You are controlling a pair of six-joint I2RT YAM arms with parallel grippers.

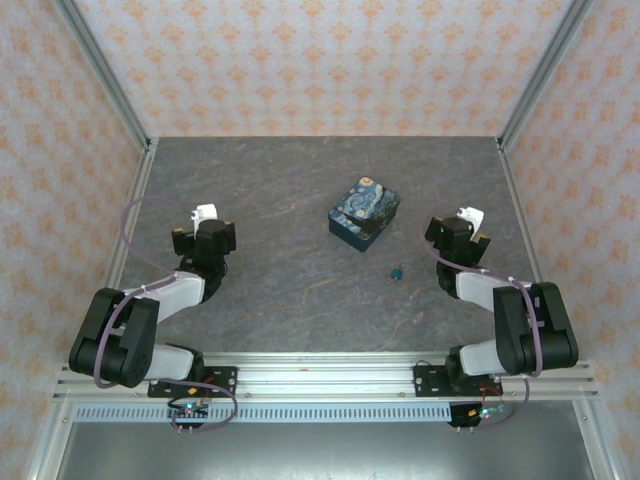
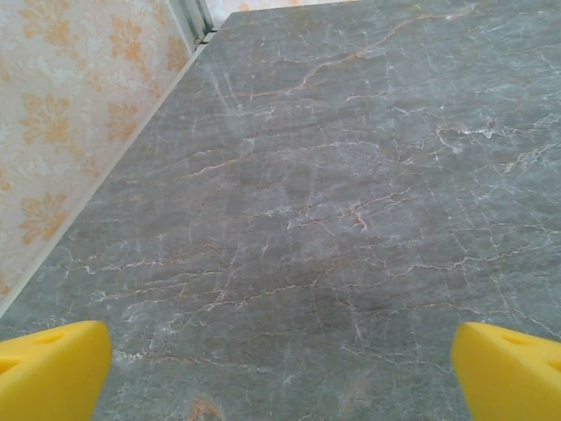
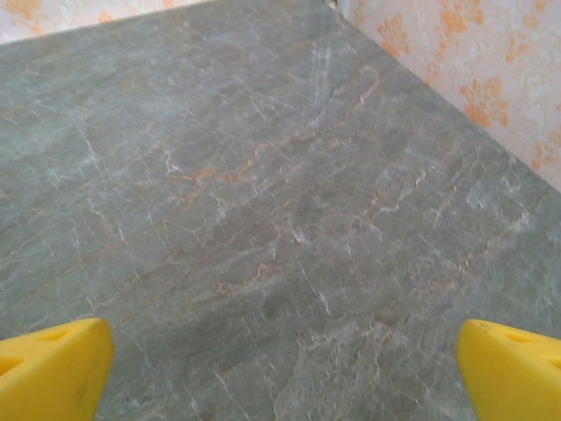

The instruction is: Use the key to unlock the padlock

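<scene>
table (image 1: 270, 260) grey marble, pale and rust-orange veins | walls (image 1: 300, 60) cream-pink, repeating orange floral motif | box (image 1: 364, 212) dark blue, yellow-white swirls | small item (image 1: 397, 271) dark teal | left fingers (image 2: 53, 368) plain yellow | right fingers (image 3: 508, 368) plain yellow | arms (image 1: 175, 292) black, light-grey forearm links | cables (image 1: 124, 218) purple | frame rails (image 1: 320, 385) silver

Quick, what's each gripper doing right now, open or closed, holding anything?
Left gripper: open, holding nothing.
Right gripper: open, holding nothing.
</scene>
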